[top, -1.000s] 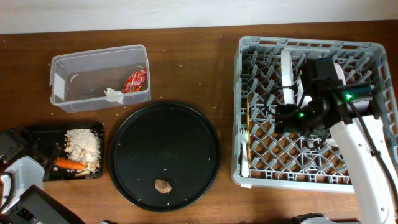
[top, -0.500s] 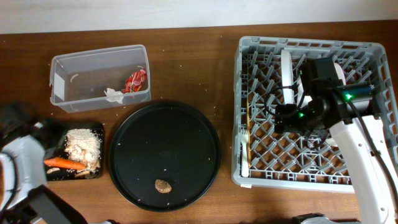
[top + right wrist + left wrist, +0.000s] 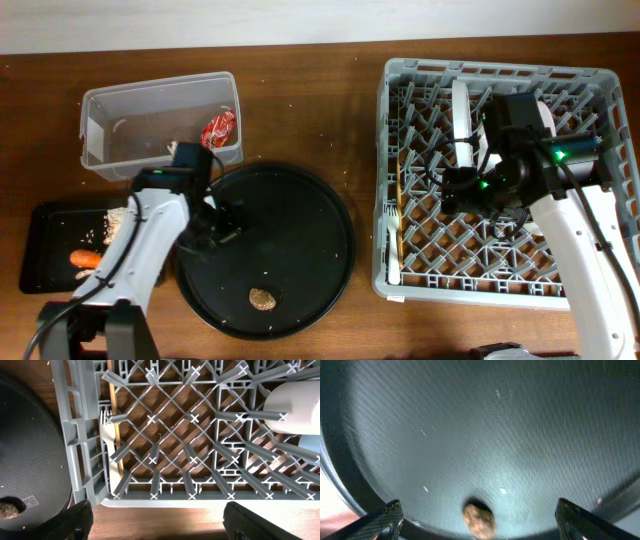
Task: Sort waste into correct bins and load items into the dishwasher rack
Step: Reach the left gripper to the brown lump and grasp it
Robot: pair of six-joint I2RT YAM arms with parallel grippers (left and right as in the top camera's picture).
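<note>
Jaws spread wide and empty on both arms. Shallow black tray [image 3: 38, 232]: orange carrot [image 3: 88, 258], beige grains [image 3: 116, 214]. Clear tub [image 3: 100, 120]: red wrapper [image 3: 217, 128]. Left gripper [image 3: 212, 224] hovers over round black tray [image 3: 300, 200]. Small brown piece [image 3: 262, 298] lies near its front rim and is likely the next pick: lower, straddle, close. Dishwasher rack [image 3: 385, 180]: upright white plate [image 3: 461, 115], white fork [image 3: 393, 240]; right gripper [image 3: 465, 188] above the lattice.

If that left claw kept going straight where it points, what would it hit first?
Either the round black tray or the small brown round piece on it, which lies between the fingers of the left gripper in its wrist view. Depth is unclear, so which of the two it would touch first can't be told.
</note>
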